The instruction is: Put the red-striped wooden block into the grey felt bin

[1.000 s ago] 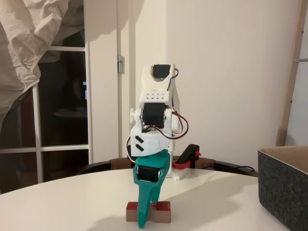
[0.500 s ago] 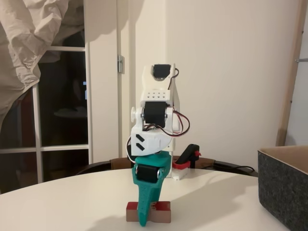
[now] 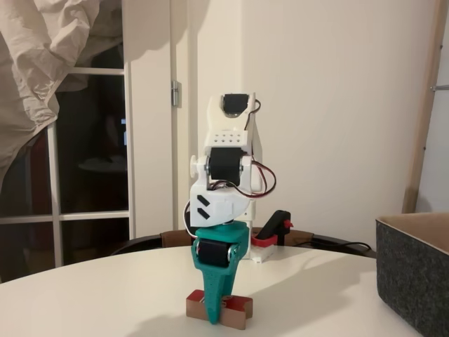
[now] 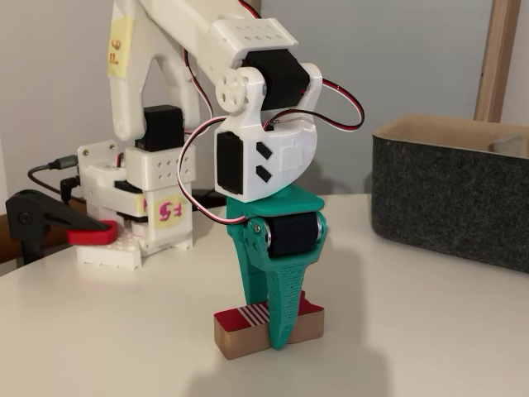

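Right up front the red-striped wooden block [image 4: 266, 328] lies flat on the white table [image 4: 430, 331], long axis running left-right across both fixed views, red band up. The green gripper [image 4: 277, 335] points down at a slant, jaws clamped across its middle, and beyond to the right sits the grey felt bin [image 4: 450, 194], well apart

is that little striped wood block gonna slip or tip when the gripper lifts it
Probably not tip: the red-striped wooden block is low and flat-sided, and the gripper seems closed around its middle. It looks like stiff solid wood, so it shouldn't flex or crush. The smooth faces might let it swivel in the narrow green fingers; its right end already looks slightly lower in a fixed view.
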Robot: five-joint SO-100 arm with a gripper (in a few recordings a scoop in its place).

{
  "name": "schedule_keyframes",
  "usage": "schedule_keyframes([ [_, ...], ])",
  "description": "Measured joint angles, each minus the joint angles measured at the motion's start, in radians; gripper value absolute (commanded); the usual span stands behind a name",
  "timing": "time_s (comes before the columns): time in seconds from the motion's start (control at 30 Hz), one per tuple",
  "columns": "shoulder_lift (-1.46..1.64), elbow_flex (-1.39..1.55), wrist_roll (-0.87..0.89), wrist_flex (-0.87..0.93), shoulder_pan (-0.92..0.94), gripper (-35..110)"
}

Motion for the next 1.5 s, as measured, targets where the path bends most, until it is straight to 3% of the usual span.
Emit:
schedule_keyframes([
  [0.8, 0.064, 0.003, 0.101, -0.06, 0.101, 0],
  [1.5, 0.581, 0.008, 0.233, -0.181, 0.224, 0],
])
